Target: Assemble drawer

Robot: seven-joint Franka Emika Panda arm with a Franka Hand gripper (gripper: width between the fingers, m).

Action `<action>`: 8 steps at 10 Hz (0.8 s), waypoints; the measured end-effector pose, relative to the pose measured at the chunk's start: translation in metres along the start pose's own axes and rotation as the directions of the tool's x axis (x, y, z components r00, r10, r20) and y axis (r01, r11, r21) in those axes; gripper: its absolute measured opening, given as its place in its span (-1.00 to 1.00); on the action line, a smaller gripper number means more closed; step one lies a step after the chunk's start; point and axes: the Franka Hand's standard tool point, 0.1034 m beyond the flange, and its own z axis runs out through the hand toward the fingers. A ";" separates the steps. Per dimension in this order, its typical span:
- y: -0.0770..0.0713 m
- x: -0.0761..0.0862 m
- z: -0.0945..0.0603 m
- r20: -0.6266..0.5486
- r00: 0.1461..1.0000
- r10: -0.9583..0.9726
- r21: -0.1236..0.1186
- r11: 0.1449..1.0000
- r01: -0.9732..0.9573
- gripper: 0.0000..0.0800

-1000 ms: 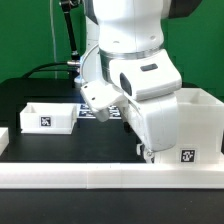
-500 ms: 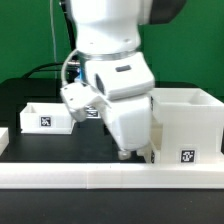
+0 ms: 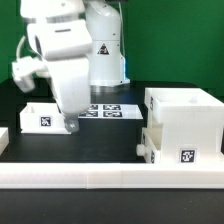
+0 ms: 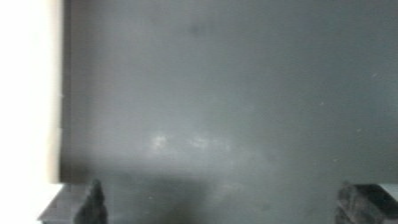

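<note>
Black table (image 3: 100, 138) | 1 drawer case (image 3: 185, 108) | 1 loose tray (image 3: 48, 118) | 1 inserted tray (image 3: 172, 148) | hand (image 4: 222, 205) open, empty

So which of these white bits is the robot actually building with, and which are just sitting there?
Part of the job:
large white plastic cube-shaped case
small white open tray, tagged
second white tray partly inserted in the case

Just there:
thin flat white marker board
long low white front rail

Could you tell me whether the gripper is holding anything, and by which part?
Nothing is held: the gripper is open, with only dark table showing between its jaws.
</note>
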 end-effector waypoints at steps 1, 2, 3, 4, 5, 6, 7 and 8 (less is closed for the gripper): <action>-0.020 -0.005 -0.005 0.007 1.000 0.030 -0.025 0.999 -0.030 0.62; -0.045 -0.010 -0.008 0.006 0.998 0.062 -0.041 0.997 -0.061 0.62; -0.074 -0.010 -0.005 0.004 0.996 0.089 -0.040 0.995 -0.089 0.62; -0.092 -0.007 0.005 -0.007 0.994 0.107 -0.011 0.994 -0.107 0.62; -0.085 -0.007 0.003 -0.008 0.991 0.133 -0.013 0.991 -0.133 0.62; -0.086 -0.008 0.003 -0.007 0.991 0.132 -0.014 0.991 -0.132 0.62; -0.087 -0.008 0.004 -0.009 0.989 0.149 -0.012 0.989 -0.149 0.62; -0.087 -0.007 0.004 -0.010 0.974 0.224 -0.011 0.974 -0.225 0.62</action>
